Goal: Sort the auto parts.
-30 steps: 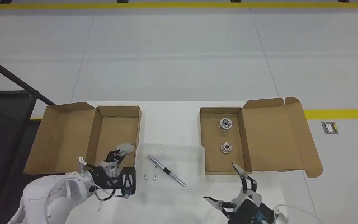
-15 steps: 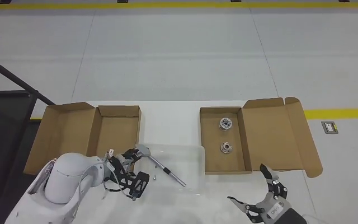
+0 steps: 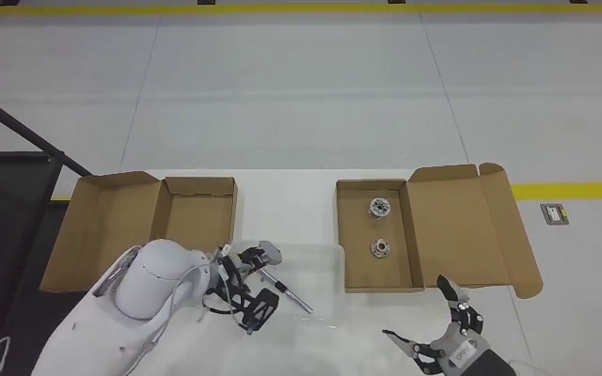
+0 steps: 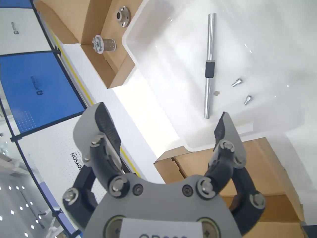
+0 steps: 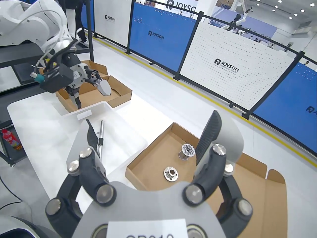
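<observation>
My left jaws hang wide above the clear tray [image 4: 178, 25], where the rod [image 4: 211, 38] lies flat near two screws [image 4: 237, 82]; best straddle its dark band [image 4: 210, 69] crosswise. Right jaws wide, empty.

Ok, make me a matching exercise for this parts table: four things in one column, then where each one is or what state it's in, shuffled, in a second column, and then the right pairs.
Column one
1. metal rod
2. small screws
3. round metal hubs
4. left gripper

Column two
A. in the right cardboard box
B. jaws open, above the edge of the clear tray
C. the long piece lying in the clear tray
D. the tiny pair lying beside the rod

Pairs: 1-C, 2-D, 3-A, 4-B
</observation>
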Tool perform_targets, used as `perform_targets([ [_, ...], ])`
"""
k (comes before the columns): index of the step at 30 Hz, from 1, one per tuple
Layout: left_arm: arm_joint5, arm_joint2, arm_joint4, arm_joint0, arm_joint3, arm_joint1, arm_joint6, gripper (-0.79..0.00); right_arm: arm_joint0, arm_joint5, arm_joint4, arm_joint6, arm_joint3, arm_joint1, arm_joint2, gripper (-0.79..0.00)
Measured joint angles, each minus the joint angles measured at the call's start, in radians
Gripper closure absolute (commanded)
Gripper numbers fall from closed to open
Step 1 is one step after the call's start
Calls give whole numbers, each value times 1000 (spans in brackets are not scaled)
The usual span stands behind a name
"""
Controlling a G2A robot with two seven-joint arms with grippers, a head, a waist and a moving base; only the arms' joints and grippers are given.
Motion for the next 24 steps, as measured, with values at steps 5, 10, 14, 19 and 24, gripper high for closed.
perform_targets([
  [5,0,174,-50,-155,128,-41,-32,-785,0,0,0,0,0,0,0,-785],
  [10,0,315,-130,-254,222,-80,-54,-785,0,0,0,0,0,0,0,-785],
  [14,0,426,-178,-326,301,-102,-51,-785,0,0,0,0,0,0,0,-785],
  [19,0,528,-258,-395,385,-126,-71,-720,0,0,0,0,0,0,0,-785],
  [24,0,645,-342,-461,465,-153,-92,-693,0,0,0,0,0,0,0,-785],
])
